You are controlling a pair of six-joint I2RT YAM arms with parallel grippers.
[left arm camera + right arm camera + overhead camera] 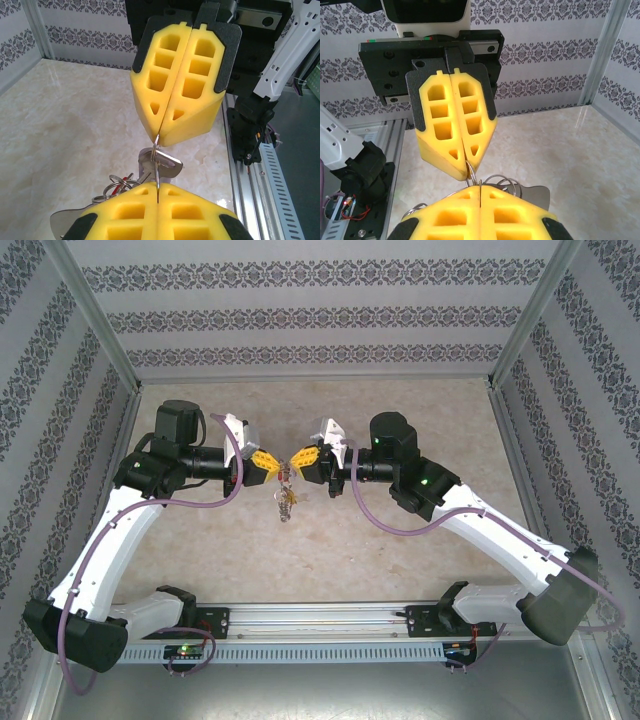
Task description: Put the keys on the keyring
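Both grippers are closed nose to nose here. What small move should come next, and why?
Probably hold the left gripper still and ease the right gripper slightly sideways: both pinch the keyring wire, and a key sits against it between their tips, possibly not fully threaded.

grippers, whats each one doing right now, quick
left gripper: closed, pinching the keyring
right gripper: closed, pinching the same keyring from the opposite side
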